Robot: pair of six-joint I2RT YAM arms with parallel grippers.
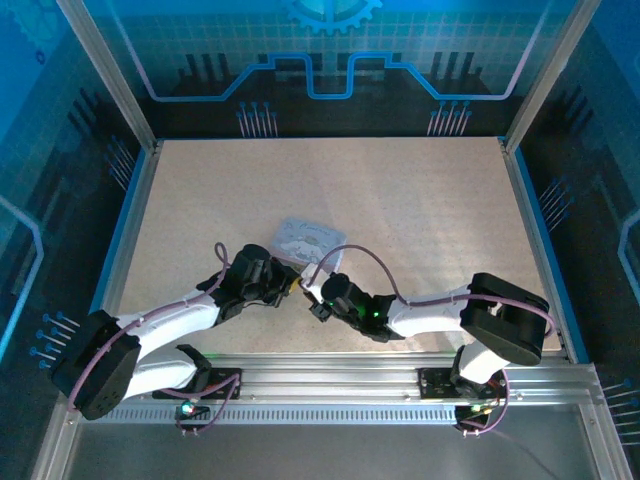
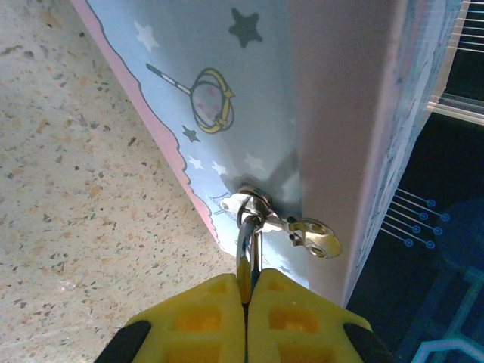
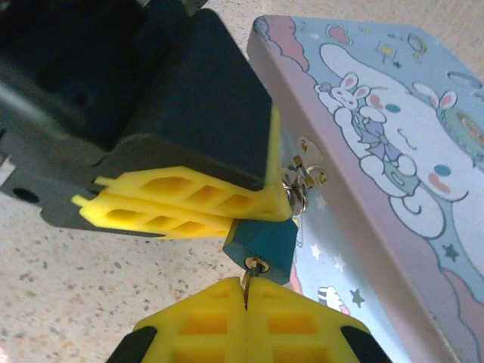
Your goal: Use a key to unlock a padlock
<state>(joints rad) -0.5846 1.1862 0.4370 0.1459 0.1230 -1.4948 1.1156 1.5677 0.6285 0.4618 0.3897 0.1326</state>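
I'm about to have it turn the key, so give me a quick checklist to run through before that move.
1. The key is in the padlock keyhole: ok, its tip sits in the brassy slot.
2. The right pincer grips the key: ok, shut on it.
3. The left pincer braces the padlock: ok, shut on the shackle.
4. The shackle passes through the hasp of the tin: ok.
5. The key is fully seated: cannot tell, depth hidden.

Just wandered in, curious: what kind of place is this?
Likely a robot test booth: speckled table, aluminium posts, blue circuit-patterned panels around it, left arm and right arm bolted at its near edge.
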